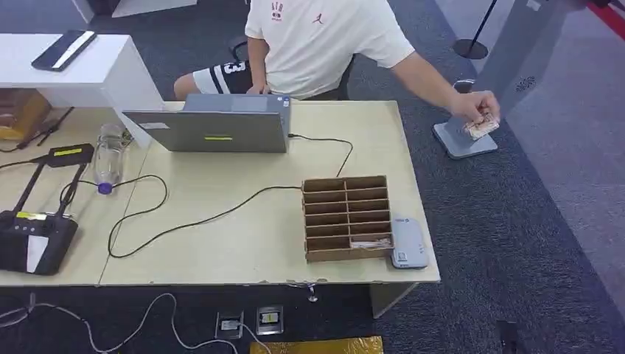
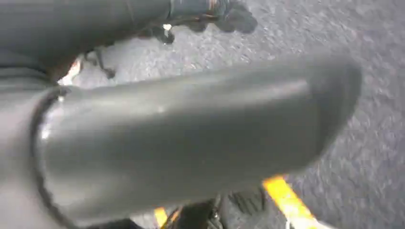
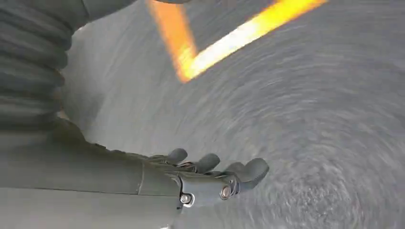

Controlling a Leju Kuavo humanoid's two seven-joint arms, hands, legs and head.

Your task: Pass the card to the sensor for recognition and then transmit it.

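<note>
Fingers [image 3: 210, 164] of right hand [image 3: 200, 179] loosely spread, empty, hanging over carpet; left hand [image 2: 181, 138] too blurred to judge. Card [image 1: 368, 241] waiting in divider box [image 1: 346, 217] beside sensor [image 1: 408, 243], handy for scanning.

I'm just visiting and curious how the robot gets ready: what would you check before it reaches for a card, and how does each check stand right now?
1. Card available in the cardboard organizer: ok, a card lies in a lower right slot.
2. Sensor within reach: ok, the white card reader lies on the table beside the organizer.
3. Right hand free: ok, fingers apart over the carpet, holding nothing.
4. Left hand free: cannot tell, the left wrist view is blurred, with a grey thumb across it.
5. Path clear: not ok, a black cable runs up to the organizer.
6. Person ready to receive: not ok, the person's hand already holds something at a grey stand.
</note>
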